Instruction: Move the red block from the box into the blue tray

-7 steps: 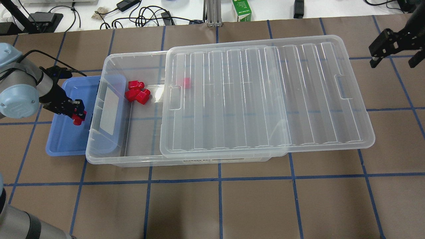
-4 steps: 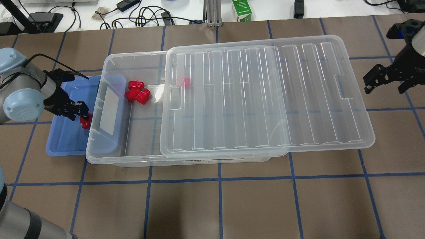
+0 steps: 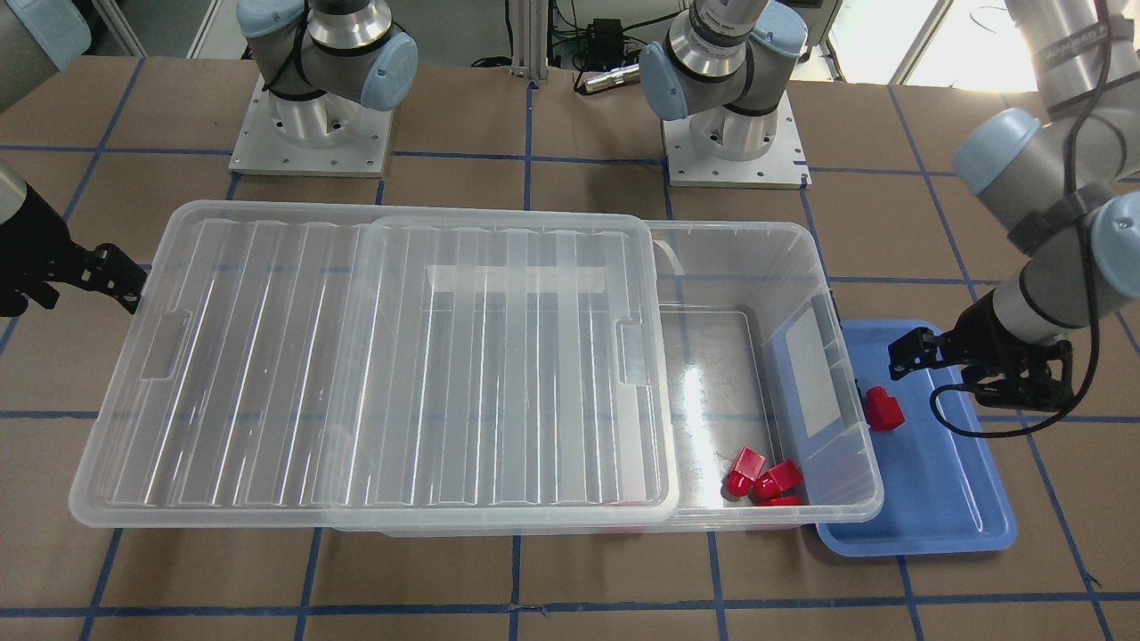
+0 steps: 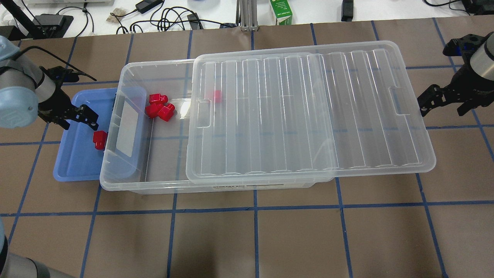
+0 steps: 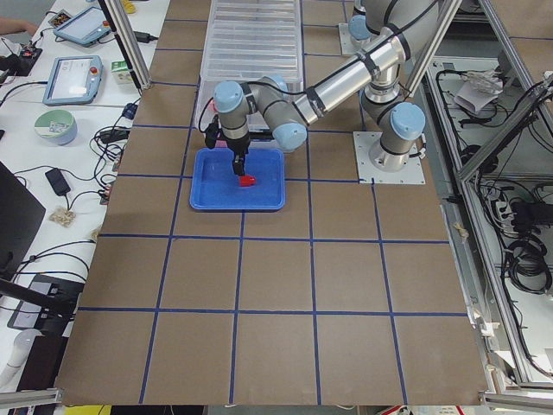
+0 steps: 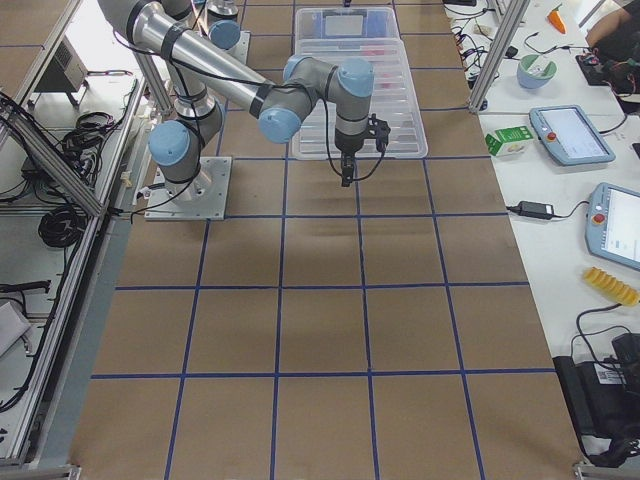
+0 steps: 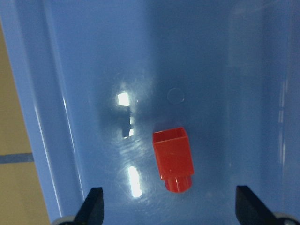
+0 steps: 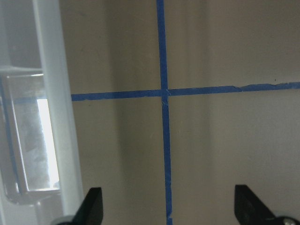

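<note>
One red block (image 4: 99, 139) lies on its side in the blue tray (image 4: 77, 162), close to the box wall; it also shows in the left wrist view (image 7: 173, 159) and the front view (image 3: 884, 409). My left gripper (image 4: 79, 119) is open and empty just above it, over the tray (image 7: 93, 70). The clear box (image 4: 154, 67) holds three more red blocks (image 4: 159, 107) at its open left end, and another (image 4: 216, 96) shows under the lid (image 4: 308, 112). My right gripper (image 4: 444, 103) is open and empty beside the lid's right end, above bare table (image 8: 168, 208).
The lid is slid to the right and overhangs the box's right end. The tray's right part sits under the box's left end. A green carton (image 4: 281, 11) and cables (image 4: 170, 19) lie beyond the table's far edge.
My left gripper has let go of the red block, which now lies in the tray, and has risen. My right gripper has moved closer to the lid's right end.
</note>
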